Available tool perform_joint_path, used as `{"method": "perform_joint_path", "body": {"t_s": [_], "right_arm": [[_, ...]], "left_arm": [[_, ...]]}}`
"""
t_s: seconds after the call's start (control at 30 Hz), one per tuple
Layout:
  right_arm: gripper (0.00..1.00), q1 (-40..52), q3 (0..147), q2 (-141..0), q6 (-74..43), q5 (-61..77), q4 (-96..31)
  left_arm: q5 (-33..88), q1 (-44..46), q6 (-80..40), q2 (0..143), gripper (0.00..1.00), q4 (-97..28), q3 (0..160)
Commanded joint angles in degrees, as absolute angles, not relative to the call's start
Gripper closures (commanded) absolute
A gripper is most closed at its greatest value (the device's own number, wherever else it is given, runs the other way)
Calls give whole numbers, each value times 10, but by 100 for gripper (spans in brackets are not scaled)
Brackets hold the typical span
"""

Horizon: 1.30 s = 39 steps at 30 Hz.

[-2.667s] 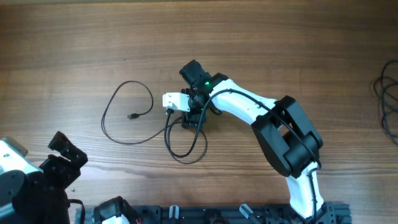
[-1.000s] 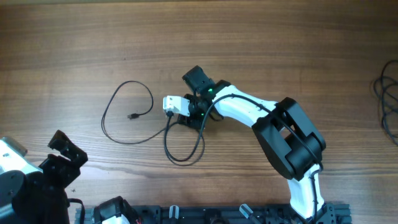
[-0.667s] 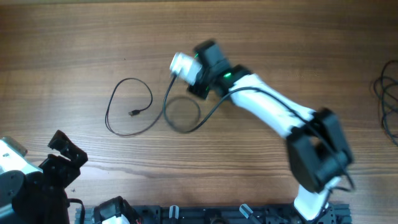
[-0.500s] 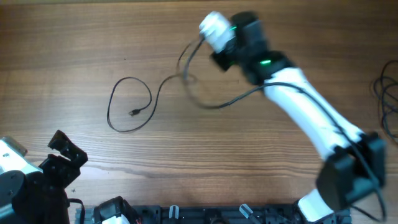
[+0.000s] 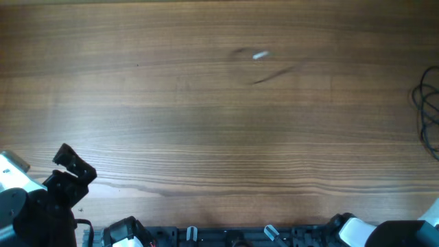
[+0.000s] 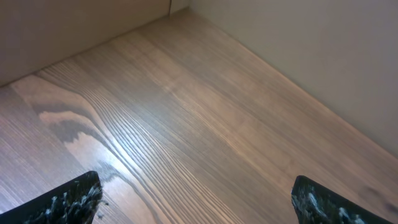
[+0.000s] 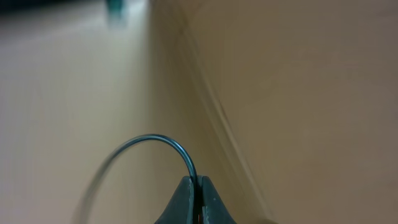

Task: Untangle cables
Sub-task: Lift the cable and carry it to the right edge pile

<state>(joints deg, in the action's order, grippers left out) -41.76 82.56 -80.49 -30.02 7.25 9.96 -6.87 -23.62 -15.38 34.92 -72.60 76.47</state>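
— Left tool [image 6: 196, 193]?
— Spread wide, one finger [image 6: 71, 199] in each lower corner of the left wrist view, nothing between them but bare table [image 6: 186, 112]. Sitting at lower left of the overhead view.
— Right tool [image 7: 194, 194]?
— Pinched tight at bottom centre of the right wrist view, gripping a thin cable [image 7: 158, 138] arcing up and over to the left. Out of sight overhead.
— Cable overhead?
— Only a faint dark smear [image 5: 274, 74] right of upper centre, too blurred to name. More black cords [image 5: 426, 113] looped at the right edge.
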Motion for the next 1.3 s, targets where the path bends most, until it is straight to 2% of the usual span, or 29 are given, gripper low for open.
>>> {"method": "perform_joint_path", "body": {"t_s": [0.0, 0.03, 0.2, 0.37, 0.6, 0.8, 0.83, 0.87, 0.9, 1.1, 1.13, 1.17, 1.23, 1.27], "right_arm": [[96, -487, 832, -814, -737, 261, 133], [96, -489, 832, -823, -752, 284, 133], [96, -483, 831, -851, -658, 365, 88], [96, -483, 831, -868, -534, 362, -16], [96, -483, 831, -910, -447, 356, -74], [96, -483, 831, -976, -501, 354, 4], [90, -483, 831, -987, -534, 335, 10], [90, -483, 831, -994, -558, 308, 5], [96, -483, 831, -1004, -576, 271, -11], [95, -483, 831, -1038, -604, 56, -171], [91, -483, 831, -1045, -604, 42, -191], [61, -483, 831, -1048, -604, 46, -207], [33, -482, 831, -1049, -604, 86, -212], [26, -480, 831, -1049, -604, 132, -214]], "left_arm": [[-64, -233, -155, 348, 0, -728, 772], [-64, -233, -155, 348, 0, -728, 772], [-64, -233, -155, 348, 0, -728, 772], [-64, -233, -155, 348, 0, -730, 772], [-58, -233, -155, 348, 0, -737, 772], [-58, -233, -155, 348, 0, -738, 772], [-58, -233, -155, 348, 0, -738, 772], [-58, -233, -155, 348, 0, -738, 772], [-58, -233, -155, 348, 0, -739, 772], [-58, -233, -155, 348, 0, -744, 772], [-58, -233, -155, 348, 0, -744, 772], [-58, -233, -155, 348, 0, -744, 772], [-58, -233, -155, 348, 0, -744, 772], [-58, -233, -155, 348, 0, -744, 772]]}}
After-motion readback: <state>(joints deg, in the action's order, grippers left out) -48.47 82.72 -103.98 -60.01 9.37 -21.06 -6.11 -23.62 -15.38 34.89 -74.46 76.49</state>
